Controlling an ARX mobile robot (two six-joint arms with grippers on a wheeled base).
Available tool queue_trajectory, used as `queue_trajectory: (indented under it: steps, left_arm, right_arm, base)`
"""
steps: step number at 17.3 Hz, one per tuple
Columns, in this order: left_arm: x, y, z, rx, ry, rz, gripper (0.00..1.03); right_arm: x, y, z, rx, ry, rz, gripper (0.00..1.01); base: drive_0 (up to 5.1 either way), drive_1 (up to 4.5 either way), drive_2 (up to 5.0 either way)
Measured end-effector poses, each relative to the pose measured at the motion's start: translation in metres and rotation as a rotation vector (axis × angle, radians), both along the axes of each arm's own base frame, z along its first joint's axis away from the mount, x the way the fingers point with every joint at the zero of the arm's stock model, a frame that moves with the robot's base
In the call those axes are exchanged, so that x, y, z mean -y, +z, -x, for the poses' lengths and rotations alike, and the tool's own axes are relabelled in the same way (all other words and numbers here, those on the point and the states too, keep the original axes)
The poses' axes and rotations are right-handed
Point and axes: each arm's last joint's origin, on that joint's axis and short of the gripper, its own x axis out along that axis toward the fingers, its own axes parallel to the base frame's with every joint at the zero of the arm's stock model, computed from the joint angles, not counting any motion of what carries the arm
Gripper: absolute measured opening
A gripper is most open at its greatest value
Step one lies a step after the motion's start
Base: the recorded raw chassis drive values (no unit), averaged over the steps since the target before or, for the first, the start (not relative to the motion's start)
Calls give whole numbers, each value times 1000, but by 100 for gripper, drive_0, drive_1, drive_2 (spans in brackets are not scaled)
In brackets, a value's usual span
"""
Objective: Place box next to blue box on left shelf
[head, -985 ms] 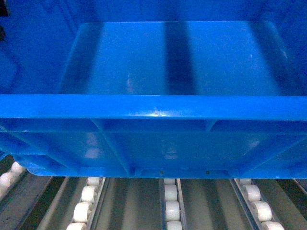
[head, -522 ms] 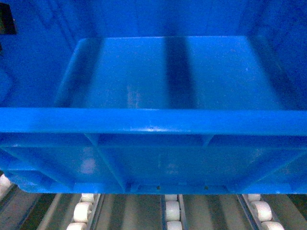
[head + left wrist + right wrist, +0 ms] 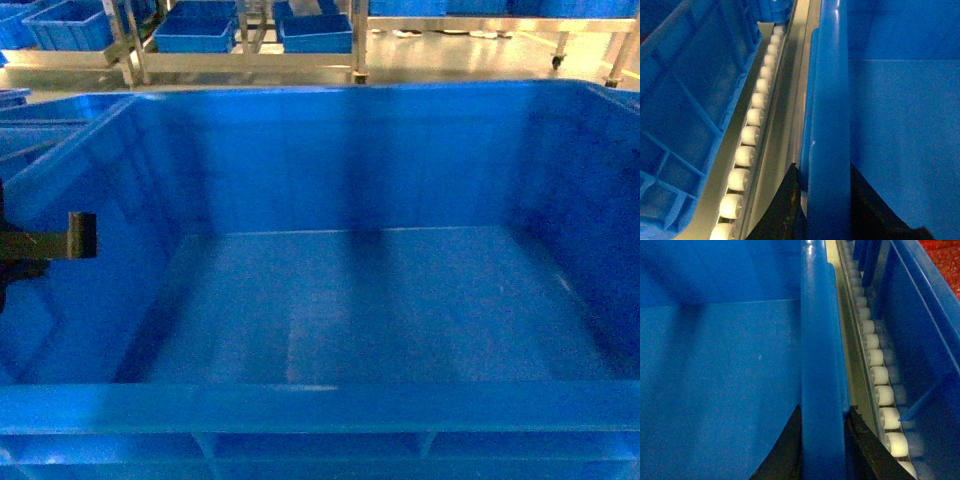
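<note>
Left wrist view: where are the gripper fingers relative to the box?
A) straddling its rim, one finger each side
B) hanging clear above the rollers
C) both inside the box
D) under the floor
A: the dark fingers sit on either side of the box rim, one on the roller side, one on the inner side.
</note>
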Motion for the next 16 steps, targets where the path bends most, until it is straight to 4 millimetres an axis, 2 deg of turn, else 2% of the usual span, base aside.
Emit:
queue_trajectory:
  steps: [3,4,9,10,12,13,15,16]
  left_arm:
    - [0,-7,-13,-11,1,-3,17]
    - [1,-16,-20,-115,-7,1,17]
    - [3,-17,-23,-130,5,3,17]
    - [4,-16,-23,-118,5,7,18]
    - [2,-12,-27,24,65,21,40]
    - [-1,-5,-28,84,85,36,45]
    - [-5,17,-26,253,117,85,60]
    - [-7,33,-22,375,111,133,73]
  right_arm:
    - [-3,-10,-10,-49,14,-14,15]
    - [-5,-18,-15,-114,8,-4,15]
    - [-6,-17,-15,-117,2,-2,15]
    - [-6,-17,-15,-110,4,-4,19]
    - [-8,-7,-17,12,60,-24,40]
    - [-8,5,-17,104,73,-34,47]
    - [-8,28,-15,286,72,-49,62]
    - [-7,41,-13,399,52,-57,75]
  base:
    - [0,0,0]
    - [0,0,0]
    - [0,0,0]
    - [0,0,0]
    - [0,0,0]
    - [0,0,0]
    - [0,0,0]
    - [0,0,0]
